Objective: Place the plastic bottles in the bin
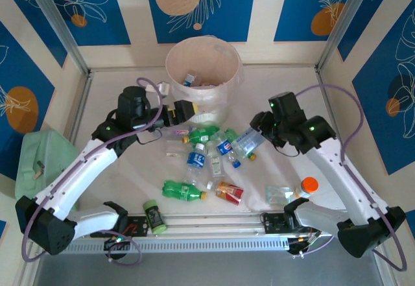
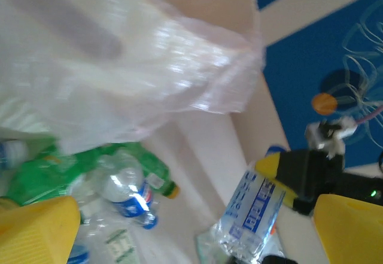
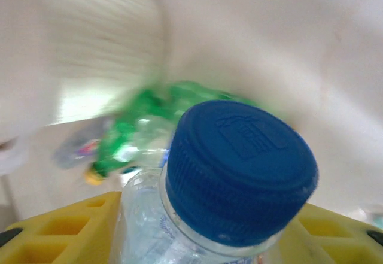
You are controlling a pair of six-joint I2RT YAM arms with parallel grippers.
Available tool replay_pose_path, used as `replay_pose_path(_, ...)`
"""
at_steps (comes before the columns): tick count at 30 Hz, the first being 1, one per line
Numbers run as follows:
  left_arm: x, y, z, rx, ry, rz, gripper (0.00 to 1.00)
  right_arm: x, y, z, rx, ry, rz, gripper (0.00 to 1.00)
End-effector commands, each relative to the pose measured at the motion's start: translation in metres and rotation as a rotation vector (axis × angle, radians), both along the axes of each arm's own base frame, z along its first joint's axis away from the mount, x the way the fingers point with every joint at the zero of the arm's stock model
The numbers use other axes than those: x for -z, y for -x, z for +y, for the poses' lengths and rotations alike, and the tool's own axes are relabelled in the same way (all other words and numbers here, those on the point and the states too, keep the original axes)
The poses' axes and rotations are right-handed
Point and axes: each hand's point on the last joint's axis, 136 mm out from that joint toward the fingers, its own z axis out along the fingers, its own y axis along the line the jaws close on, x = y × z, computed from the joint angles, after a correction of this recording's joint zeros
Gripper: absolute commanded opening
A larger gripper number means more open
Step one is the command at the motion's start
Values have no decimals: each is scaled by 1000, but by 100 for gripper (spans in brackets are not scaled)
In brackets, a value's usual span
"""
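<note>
The cream bin (image 1: pixel 202 71) with its thin white liner (image 2: pixel 119 54) stands at the back centre, and a bottle (image 1: pixel 189 78) lies inside it. Several plastic bottles lie in a pile in front of it: green ones (image 1: pixel 184 192) (image 2: pixel 152 171), blue-labelled clear ones (image 1: pixel 196 159) (image 2: pixel 128 195) and a red-orange labelled one (image 1: pixel 228 192). My left gripper (image 1: pixel 186 111) (image 2: pixel 197 234) hangs open beside the bin's front wall with nothing between its fingers. My right gripper (image 1: pixel 255 135) (image 3: pixel 197 246) is shut on a clear blue-labelled bottle (image 1: pixel 248 143) (image 2: pixel 254 210) just below its blue cap (image 3: pixel 239 168), lifted right of the pile.
A mint-green boxy container (image 1: pixel 39 159) sits at the left edge. A dark jar with a green lid (image 1: pixel 154 216) lies near the front rail. A flat clear plastic scrap (image 1: pixel 279 193) and an orange-capped item (image 1: pixel 309 185) lie at the front right.
</note>
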Motion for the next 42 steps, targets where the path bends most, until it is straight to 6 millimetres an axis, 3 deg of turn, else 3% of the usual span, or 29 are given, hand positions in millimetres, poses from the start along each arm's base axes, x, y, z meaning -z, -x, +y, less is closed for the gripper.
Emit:
replay_pose_path(1,-36,24,-35,174,63,-133,100,-36,-3,14,-126,54,-88,53)
replay_pose_path(6,-42,48,-67,291,80,-173,100,-80,-15,49,-237,6,-179,53)
replay_pose_path(12,-42,64,-83,370,73,-190,100,-107,-21,75,-309,-11,-224,53)
replay_pose_path(21,-34,62,-86,358,38,-214,98,-112,-21,90,-343,-46,-216,53)
replay_pose_path(29,-36,62,-88,362,46,-225,77,-109,-21,97,-351,-87,-203,54)
replay_pose_path(42,-34,52,-77,268,16,-245,59,-116,-21,102,-350,-124,-208,55)
